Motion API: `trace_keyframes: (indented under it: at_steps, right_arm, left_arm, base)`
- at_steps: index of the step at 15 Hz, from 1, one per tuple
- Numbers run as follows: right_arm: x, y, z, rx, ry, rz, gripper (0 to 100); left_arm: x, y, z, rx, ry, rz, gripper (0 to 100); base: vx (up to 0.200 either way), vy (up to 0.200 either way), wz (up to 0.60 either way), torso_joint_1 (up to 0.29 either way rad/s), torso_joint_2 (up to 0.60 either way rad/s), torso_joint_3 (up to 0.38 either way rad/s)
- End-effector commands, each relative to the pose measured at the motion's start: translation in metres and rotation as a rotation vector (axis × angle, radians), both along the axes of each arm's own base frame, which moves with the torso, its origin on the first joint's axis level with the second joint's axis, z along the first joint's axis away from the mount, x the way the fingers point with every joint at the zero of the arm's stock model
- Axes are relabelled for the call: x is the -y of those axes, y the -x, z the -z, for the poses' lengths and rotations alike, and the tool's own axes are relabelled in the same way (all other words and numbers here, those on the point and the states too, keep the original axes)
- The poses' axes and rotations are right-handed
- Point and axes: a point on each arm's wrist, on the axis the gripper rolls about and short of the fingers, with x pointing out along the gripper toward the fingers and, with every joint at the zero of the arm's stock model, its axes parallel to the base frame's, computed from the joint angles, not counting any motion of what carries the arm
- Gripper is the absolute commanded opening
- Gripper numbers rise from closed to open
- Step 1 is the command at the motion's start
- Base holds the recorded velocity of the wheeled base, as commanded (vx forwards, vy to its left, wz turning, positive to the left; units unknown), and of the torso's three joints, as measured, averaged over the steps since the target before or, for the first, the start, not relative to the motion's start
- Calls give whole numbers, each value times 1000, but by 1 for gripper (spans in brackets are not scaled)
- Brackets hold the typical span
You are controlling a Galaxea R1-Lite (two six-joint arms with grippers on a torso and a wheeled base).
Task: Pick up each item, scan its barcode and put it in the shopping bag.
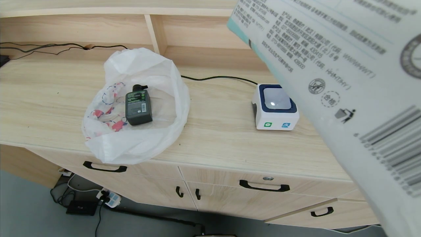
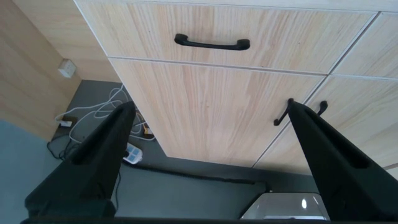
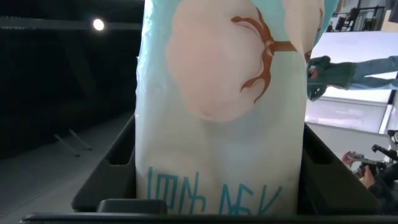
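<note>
While the right tool (image 3: 219,186) is clamped on a white soft pack (image 1: 345,82) held high, its barcode (image 1: 391,141) facing the head camera, the left tool (image 2: 211,168) hangs empty with its fingers spread wide, facing a cabinet door (image 2: 211,112). Below and left of the right tool, the scanner (image 1: 275,107) sits on the worktop (image 1: 223,141). Farther left, the shopping bag (image 1: 158,85) holds a dark bottle (image 1: 138,104).

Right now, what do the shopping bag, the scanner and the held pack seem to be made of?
Shopping bag: thin white plastic film, slightly see-through, crumpled into soft folds.
Scanner: hard plastic housing, white and dark blue, smooth; its top window looks glossy, since it reflects light.
Pack: probably soft plastic film, matt white with print and a barcode; its surface curves softly.
</note>
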Motion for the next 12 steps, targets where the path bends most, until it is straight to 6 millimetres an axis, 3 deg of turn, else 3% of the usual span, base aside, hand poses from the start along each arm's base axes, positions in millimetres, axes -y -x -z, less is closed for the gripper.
trace_keyframes:
  at_steps: [1, 8, 12]
  right_arm:
    - [-2, -2, 1, -7, 5, -3, 0]
    - [-19, -27, -8, -49, -38, 9, 0]
    - [-19, -27, -7, -54, -36, 10, 0]
  left_arm:
    - [0, 0, 0, 1, 0, -1, 100]
    - [0, 0, 0, 1, 1, -1, 100]
    - [0, 0, 0, 1, 3, -1, 100]
  base:
    - [0, 0, 0, 0, 0, 0]
    - [0, 0, 0, 0, 0, 0]
    - [0, 0, 0, 0, 0, 0]
